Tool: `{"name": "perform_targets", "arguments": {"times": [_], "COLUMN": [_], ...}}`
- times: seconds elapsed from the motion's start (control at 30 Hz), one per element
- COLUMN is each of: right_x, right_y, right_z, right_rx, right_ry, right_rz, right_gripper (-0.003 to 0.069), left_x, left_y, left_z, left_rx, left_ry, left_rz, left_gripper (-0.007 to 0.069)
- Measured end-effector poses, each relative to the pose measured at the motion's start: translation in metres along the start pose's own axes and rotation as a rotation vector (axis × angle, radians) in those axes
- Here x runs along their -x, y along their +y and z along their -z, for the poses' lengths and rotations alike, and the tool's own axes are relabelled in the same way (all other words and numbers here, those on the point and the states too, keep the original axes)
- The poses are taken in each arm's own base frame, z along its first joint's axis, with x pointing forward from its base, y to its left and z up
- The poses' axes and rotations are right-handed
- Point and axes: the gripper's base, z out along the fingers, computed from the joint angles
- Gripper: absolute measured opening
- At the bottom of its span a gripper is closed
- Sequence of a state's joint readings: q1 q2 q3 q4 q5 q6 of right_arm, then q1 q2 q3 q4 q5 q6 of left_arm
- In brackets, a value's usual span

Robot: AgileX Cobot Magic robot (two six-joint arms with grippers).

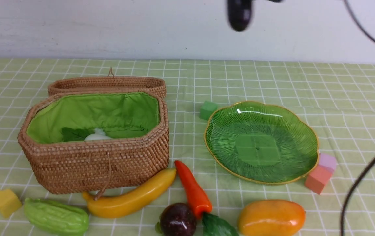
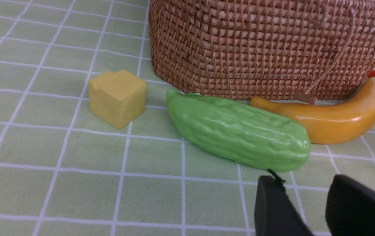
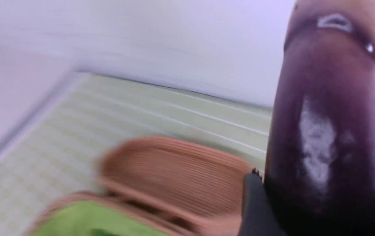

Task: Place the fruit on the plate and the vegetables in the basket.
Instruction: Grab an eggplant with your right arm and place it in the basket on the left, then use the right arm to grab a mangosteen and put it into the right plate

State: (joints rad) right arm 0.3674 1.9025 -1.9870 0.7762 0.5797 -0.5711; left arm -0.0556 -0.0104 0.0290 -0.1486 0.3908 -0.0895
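Right wrist view: the right jaws pinch the eggplant point(image 3: 325, 131), held above the tabletop point(image 1: 338, 98). In the basket point(image 1: 99, 167) lies the radish point(image 1: 97, 135). The plate point(image 1: 261, 141) stands at 3 o'clock from the basket. The banana point(image 1: 131, 196) lies at 6 o'clock just beside the basket wall, the gourd point(image 1: 56, 216) at 7 o'clock, the carrot point(image 1: 192, 190) at 4 o'clock. The purple fruit point(image 1: 178, 219) and the mango point(image 1: 271, 218) lie at 7 and 6 o'clock from the plate. The left jaws are spread, near the gourd.
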Motion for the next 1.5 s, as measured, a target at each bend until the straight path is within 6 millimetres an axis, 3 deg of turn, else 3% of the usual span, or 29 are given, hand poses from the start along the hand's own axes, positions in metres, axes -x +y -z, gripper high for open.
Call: {"name": "perform_targets", "arguments": {"times": [0.03,0.1,0.17,0.2,0.27,0.4,0.57,0.63,0.7,0.73,0.8,0.87,1.0,1.03,1.2,1.33,1.5], "right_x": [-0.007,-0.026,-0.044,-0.062,-0.085,-0.12,-0.126,-0.125,-0.123,-0.119,-0.111,-0.1,-0.073,-0.059,-0.029,-0.029,-0.061], "right_y": [0.029,0.061,0.08,0.096,0.109,0.116,0.114,0.113,0.112,0.112,0.109,0.105,0.094,0.087,0.076,0.08,0.098], "right_z": [-0.016,-0.04,-0.058,-0.076,-0.095,-0.12,-0.124,-0.123,-0.12,-0.114,-0.105,-0.093,-0.065,-0.046,0.013,0.046,0.053], "right_rx": [0.078,0.17,0.222,0.255,0.27,0.275,0.265,0.268,0.276,0.298,0.303,0.302,0.266,0.243,0.171,0.137,0.186], "right_ry": [-0.01,0.002,0.019,0.036,0.057,0.112,0.134,0.143,0.154,0.18,0.196,0.212,0.234,0.258,0.384,0.543,0.638], "right_rz": [0.074,0.195,0.269,0.324,0.366,0.366,0.326,0.32,0.324,0.333,0.349,0.361,0.368,0.357,0.33,0.326,0.335], "right_gripper": [0.0376,0.0376,0.0376,0.0376,0.0376,0.0376,0.038,0.0417,0.0472,0.0559,0.0634,0.0668,0.0667,0.0654,0.0604,0.059,0.059], "left_x": [0.0,0.0,0.0,0.0,0.0,0.0,0.0,0.0,0.0,0.0,0.0,0.0,0.0,0.0,0.0,0.0,0.0], "left_y": [0.0,0.0,0.0,0.0,0.0,0.0,0.0,0.0,0.0,0.0,0.0,0.0,0.0,0.0,0.0,0.0,0.0], "left_z": [0.0,0.0,0.0,0.0,0.0,0.0,0.0,0.0,0.0,0.0,0.0,0.0,0.0,0.0,0.0,0.0,0.0], "left_rx": [0.0,0.0,0.0,0.0,0.0,0.0,0.0,0.0,0.0,0.0,0.0,0.0,0.0,0.0,0.0,0.0,0.0], "left_ry": [0.0,0.0,0.0,0.0,0.0,0.0,0.0,0.0,0.0,0.0,0.0,0.0,0.0,0.0,0.0,0.0,0.0], "left_rz": [0.0,0.0,0.0,0.0,0.0,0.0,0.0,0.0,0.0,0.0,0.0,0.0,0.0,0.0,0.0,0.0,0.0], "left_gripper": [0.0239,0.0239,0.0239,0.0239,0.0239,0.0239,0.0239,0.0239,0.0239,0.0239,0.0239,0.0239,0.0239,0.0239,0.0239,0.0239,0.0239]}}
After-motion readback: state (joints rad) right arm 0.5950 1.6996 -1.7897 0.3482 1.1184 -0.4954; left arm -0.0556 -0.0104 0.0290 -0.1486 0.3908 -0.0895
